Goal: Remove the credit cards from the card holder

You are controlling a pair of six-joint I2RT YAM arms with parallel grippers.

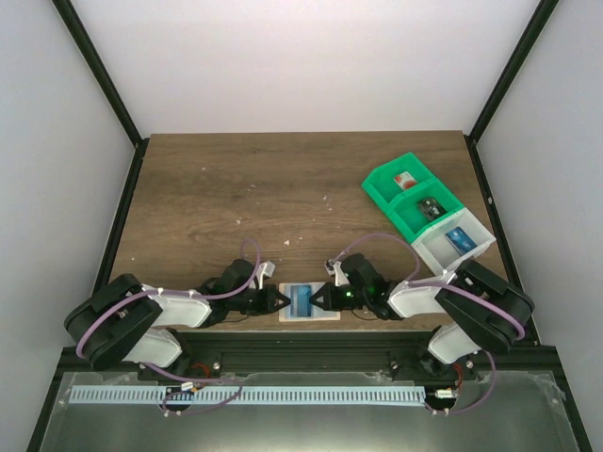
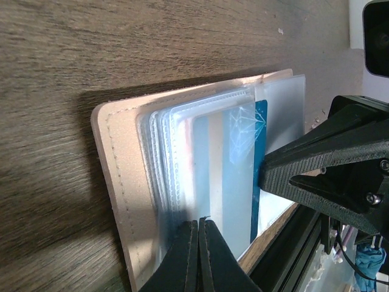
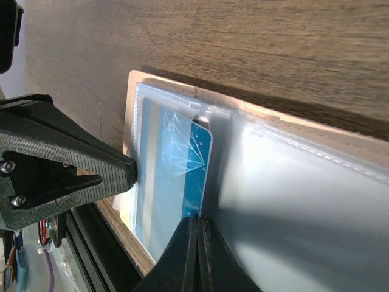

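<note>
nearest in the top view, the left gripper (image 1: 282, 301) and right gripper (image 1: 319, 299) face each other across the card holder (image 1: 311, 320) at the table's (image 1: 283, 188) near edge. left wrist: its fingers (image 2: 182, 261) are pressed together on the clear pockets (image 2: 176, 158) beside a blue credit card (image 2: 243, 170). right wrist: its fingers (image 3: 182, 255) are pressed together at that card's edge.

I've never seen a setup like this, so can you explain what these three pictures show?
Two robot arms are mounted at the black metal frame along a wooden table's near edge. One picture looks down from above; the other two come from cameras on each wrist. Between the arms lies an open tan card holder with clear pockets, a blue card inside. The left pincer and right pincer are both closed, tips at the pockets; whether either truly grips anything is unclear. A green-and-white tray sits at the right.
</note>
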